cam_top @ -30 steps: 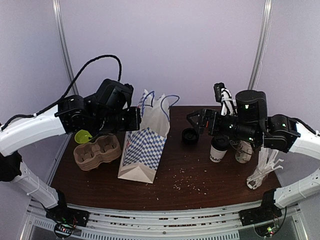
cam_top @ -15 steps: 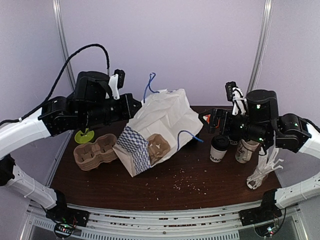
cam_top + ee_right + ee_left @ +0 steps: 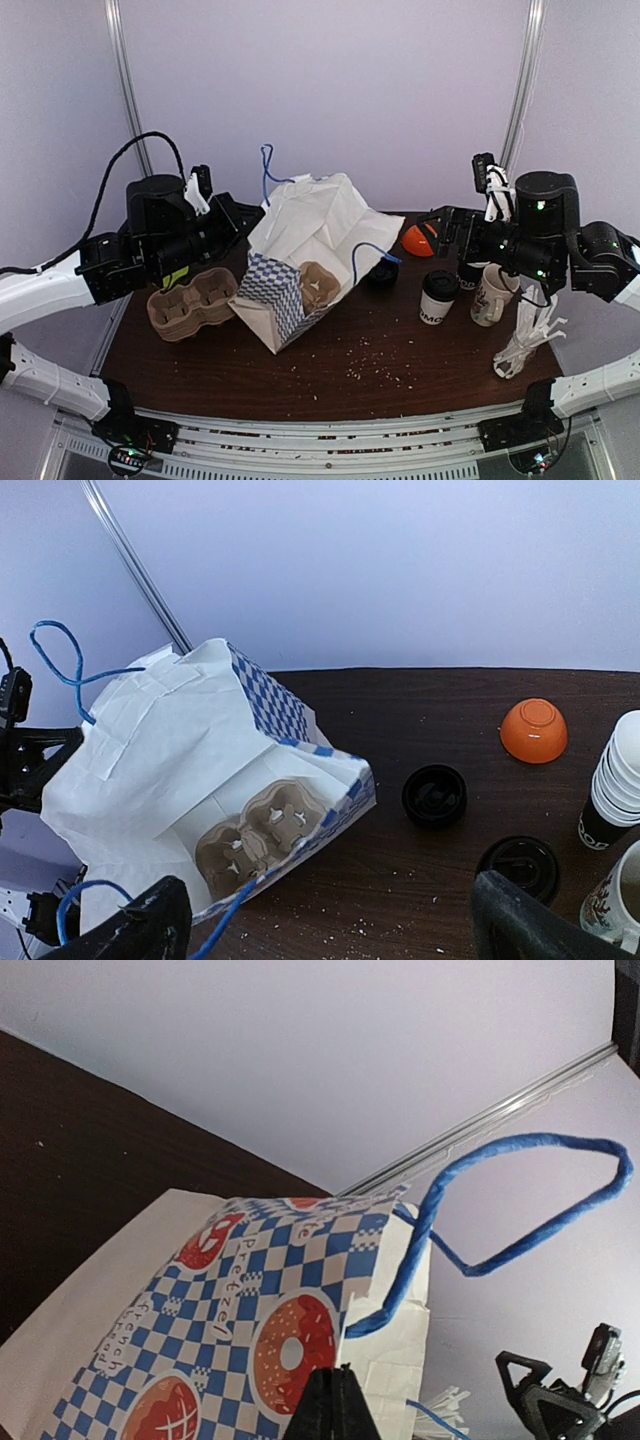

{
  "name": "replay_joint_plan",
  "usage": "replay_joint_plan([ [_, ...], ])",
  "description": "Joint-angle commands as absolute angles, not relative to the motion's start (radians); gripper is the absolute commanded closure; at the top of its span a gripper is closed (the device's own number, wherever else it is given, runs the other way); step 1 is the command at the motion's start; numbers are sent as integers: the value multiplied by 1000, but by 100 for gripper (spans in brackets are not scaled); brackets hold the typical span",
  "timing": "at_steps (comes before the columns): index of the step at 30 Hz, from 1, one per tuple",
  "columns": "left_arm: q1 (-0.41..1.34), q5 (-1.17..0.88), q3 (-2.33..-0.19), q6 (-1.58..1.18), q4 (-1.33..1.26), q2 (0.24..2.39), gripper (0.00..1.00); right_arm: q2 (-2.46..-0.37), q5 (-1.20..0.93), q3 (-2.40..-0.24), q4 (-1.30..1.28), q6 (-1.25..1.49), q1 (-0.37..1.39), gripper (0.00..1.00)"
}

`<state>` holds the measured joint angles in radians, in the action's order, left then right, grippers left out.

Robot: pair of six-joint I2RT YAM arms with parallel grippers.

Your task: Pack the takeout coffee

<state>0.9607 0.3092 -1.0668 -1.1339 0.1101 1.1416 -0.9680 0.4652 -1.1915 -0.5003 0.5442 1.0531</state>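
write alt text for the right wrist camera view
A white paper bag with blue checks is tipped open toward the camera, a cardboard cup tray inside it. Right of it on the dark table sit a loose black lid, an upturned orange bowl and the lidded coffee cup. The open right gripper frames the bottom.

The blue-checkered paper bag [image 3: 250,1290] reads "Pretzel" on its side.

White-and-blue checkered paper bag [image 3: 180,770] lies tipped, mouth toward camera, cardboard cup carrier [image 3: 255,840] inside. Loose black lid [image 3: 434,795] just right of it. Orange bowl [image 3: 534,730] upside down. Takeout coffee [image 3: 520,865] near cup stack [image 3: 615,780] and mug [image 3: 612,905]. Right gripper [image 3: 328,888] fingers spread wide, holding nothing.
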Motion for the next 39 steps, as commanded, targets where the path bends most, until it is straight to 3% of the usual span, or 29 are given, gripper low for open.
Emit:
replay_joint_plan([
  [1, 954, 300, -1051, -1324, -16, 1126, 100, -962, 499, -1218, -514, 524, 1046, 0],
  [10, 956, 291, -1080, -1383, -43, 1170, 100, -954, 500, -1212, -509, 522, 1045, 0],
  [15, 960, 314, -997, -1460, -186, 1161, 100, -947, 503, -1201, -510, 524, 1045, 0],
  [25, 1022, 337, -1029, -1520, -347, 1269, 100, -955, 481, -1166, -476, 542, 1042, 0],
  [38, 1029, 424, -791, -1628, -353, 1211, 100, -952, 467, -1160, -482, 561, 1037, 0],
  [39, 1029, 426, -779, -1630, -342, 1200, 95, -955, 465, -1160, -481, 562, 1038, 0],
])
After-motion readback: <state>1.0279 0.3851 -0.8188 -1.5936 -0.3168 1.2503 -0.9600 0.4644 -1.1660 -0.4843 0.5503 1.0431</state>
